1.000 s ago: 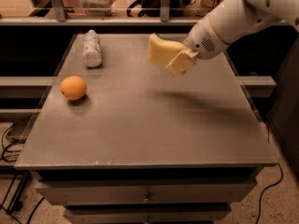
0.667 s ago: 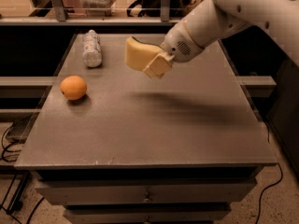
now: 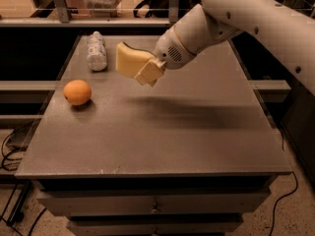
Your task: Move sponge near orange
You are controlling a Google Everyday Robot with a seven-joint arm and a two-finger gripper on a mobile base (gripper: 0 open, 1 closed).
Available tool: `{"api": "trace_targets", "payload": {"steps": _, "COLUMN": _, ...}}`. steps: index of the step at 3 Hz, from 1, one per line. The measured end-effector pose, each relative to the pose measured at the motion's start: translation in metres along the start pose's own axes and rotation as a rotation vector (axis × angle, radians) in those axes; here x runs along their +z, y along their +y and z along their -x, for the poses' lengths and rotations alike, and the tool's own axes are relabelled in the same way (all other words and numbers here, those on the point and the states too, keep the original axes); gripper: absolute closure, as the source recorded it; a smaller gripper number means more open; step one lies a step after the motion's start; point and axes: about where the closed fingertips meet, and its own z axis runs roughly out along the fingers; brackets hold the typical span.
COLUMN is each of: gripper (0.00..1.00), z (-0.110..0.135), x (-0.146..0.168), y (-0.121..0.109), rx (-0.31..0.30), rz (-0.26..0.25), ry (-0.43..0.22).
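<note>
The grey table (image 3: 197, 136) bears a plastic bottle (image 3: 96, 50) far left. The gripper (image 3: 149, 73), clenched on the sponge (image 3: 128, 59), hangs above the centre. The orange (image 3: 77, 92) sits left, well apart: a low sweep could knock it rolling.

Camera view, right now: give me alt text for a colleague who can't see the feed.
The gripper holds the pale yellow sponge in the air above the grey table, just right of a whitish bottle lying near the far edge. The orange sits on the table at picture left, apart from the sponge.
</note>
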Motion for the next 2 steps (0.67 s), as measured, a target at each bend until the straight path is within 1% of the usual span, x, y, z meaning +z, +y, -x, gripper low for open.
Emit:
{"api": "trace_targets", "payload": {"steps": 1, "gripper": 1.00, "z": 0.003, "x": 0.014, "y": 0.002, "rx": 0.012, "rz": 0.021, "ry": -0.016}}
{"api": "trace_targets", "payload": {"steps": 2, "gripper": 1.00, "z": 0.015, "x": 0.044, "y": 0.007, "rx": 0.001, "rz": 0.076, "ry": -0.026}}
